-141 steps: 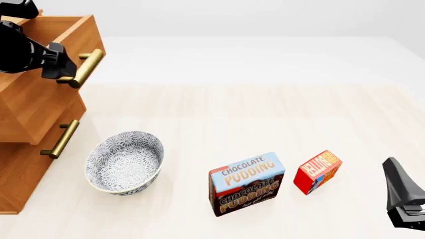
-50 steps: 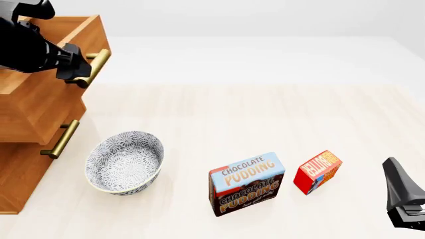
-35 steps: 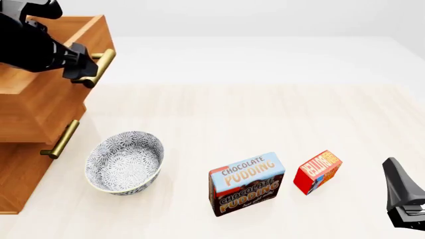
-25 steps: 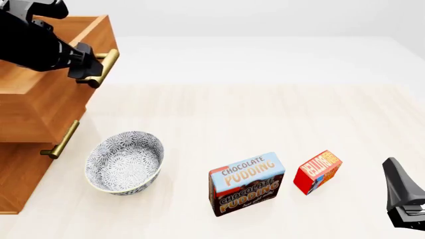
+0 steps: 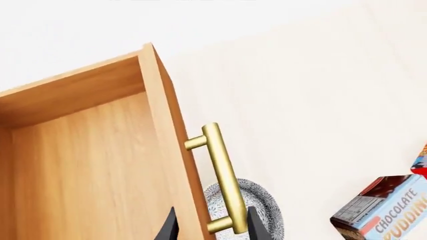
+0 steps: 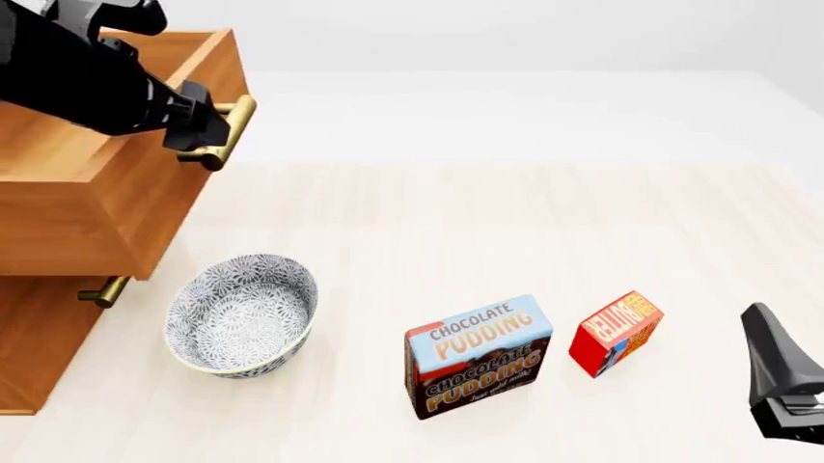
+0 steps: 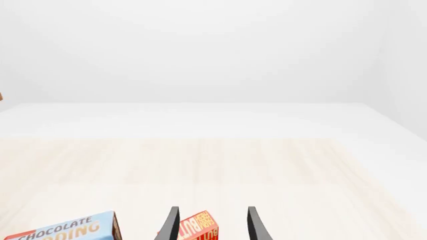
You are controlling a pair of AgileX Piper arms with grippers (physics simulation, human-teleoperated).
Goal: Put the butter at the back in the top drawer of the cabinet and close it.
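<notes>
L hand (image 6: 206,130) grips handle (image 6: 232,130) — top drawer (image 6: 123,207) out.

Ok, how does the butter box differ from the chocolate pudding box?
The butter is the smaller box, red-orange; the chocolate pudding box is larger, blue and brown. The butter sits right of the pudding, nearer the right gripper. Both stand on the table, untouched.

My table (image 6: 541,222) is pale wood. The cabinet (image 6: 39,328) stands at its left edge. Near the front edge sit a bowl (image 6: 241,313), a pudding box (image 6: 478,355) and the butter (image 6: 616,332).
</notes>
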